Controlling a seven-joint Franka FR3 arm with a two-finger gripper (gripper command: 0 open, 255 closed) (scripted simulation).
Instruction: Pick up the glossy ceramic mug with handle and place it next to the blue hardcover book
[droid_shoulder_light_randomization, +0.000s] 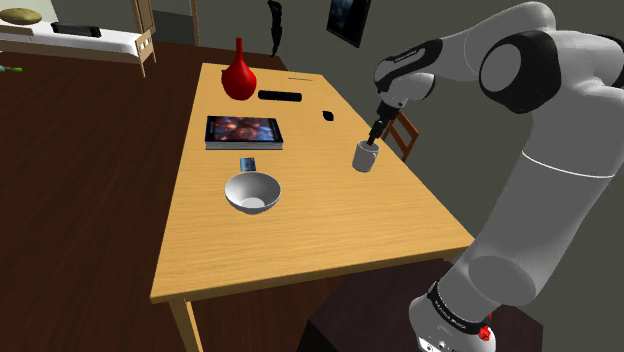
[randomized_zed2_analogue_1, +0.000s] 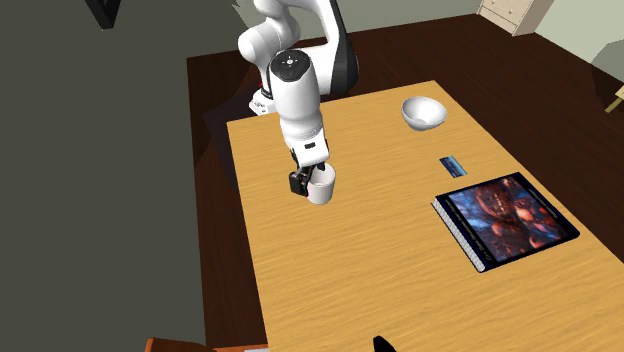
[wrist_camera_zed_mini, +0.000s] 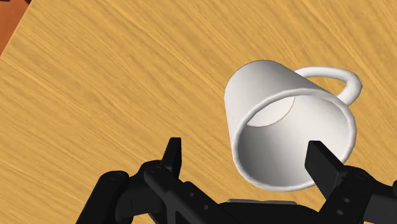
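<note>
End effector (wrist_camera_zed_mini: 245, 151) open over the white mug (wrist_camera_zed_mini: 280, 108), fingers spread, not clasping it. The mug stands upright on the tabletop (droid_shoulder_light_randomization: 330, 220), well apart from the book (droid_shoulder_light_randomization: 244, 131).

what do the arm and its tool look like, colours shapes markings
The arm is built of rounded, glossy white links with dark bands at the joints. Near its base sit a black ring with small white markings and a red spot. The tool is all black and angular, with two flat, straight fingers.
</note>
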